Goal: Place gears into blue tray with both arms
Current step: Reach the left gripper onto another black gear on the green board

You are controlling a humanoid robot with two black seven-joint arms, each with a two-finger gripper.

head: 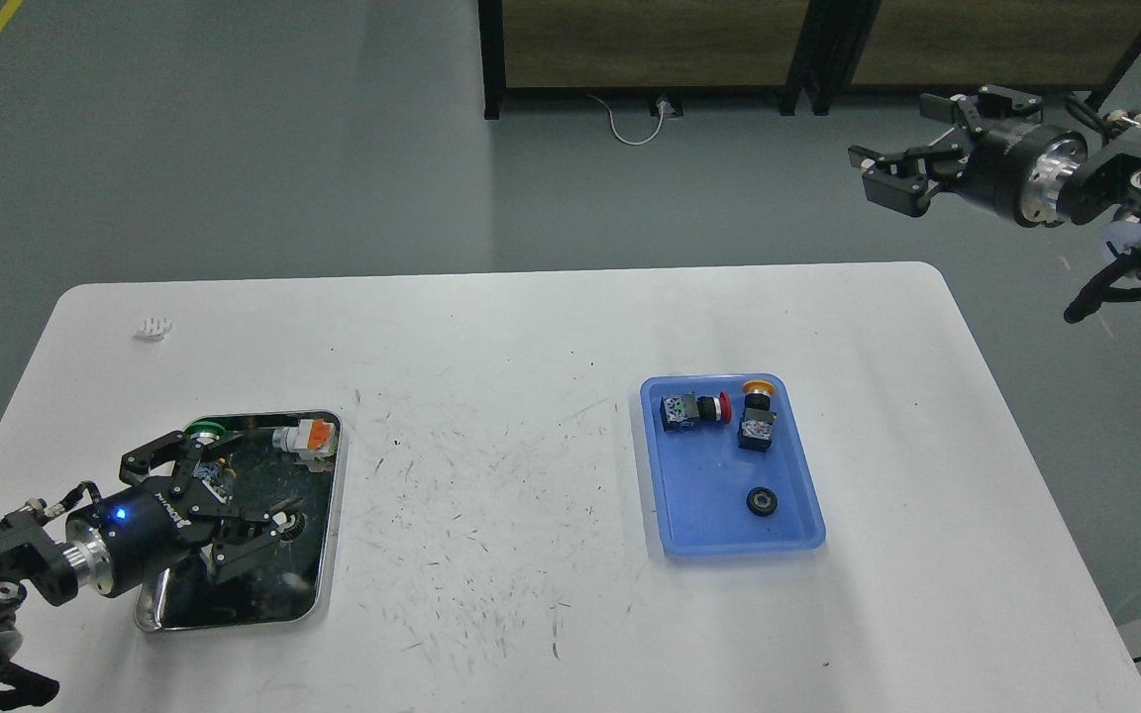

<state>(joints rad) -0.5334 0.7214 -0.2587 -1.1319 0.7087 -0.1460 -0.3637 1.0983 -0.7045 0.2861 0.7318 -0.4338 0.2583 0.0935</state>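
Note:
One gear (pixel 762 501), black with a shiny hub, lies flat in the near part of the blue tray (pixel 729 543) on the right of the table. A second dark toothed wheel (pixel 291 526) lies in the steel tray (pixel 325 555) on the left, partly hidden by a finger. My left gripper (pixel 256 487) hangs low over that steel tray, open, with its lower fingertip right beside this gear; whether they touch is unclear. My right gripper (pixel 889 149) is raised high beyond the table's far right corner, open and holding nothing.
Two push-button switches, one red-capped (pixel 694 411) and one orange-capped (pixel 757 416), lie at the blue tray's far end. The steel tray also holds a green-capped switch (pixel 204 428) and an orange-and-white part (pixel 309 438). A small white piece (pixel 153 328) lies far left.

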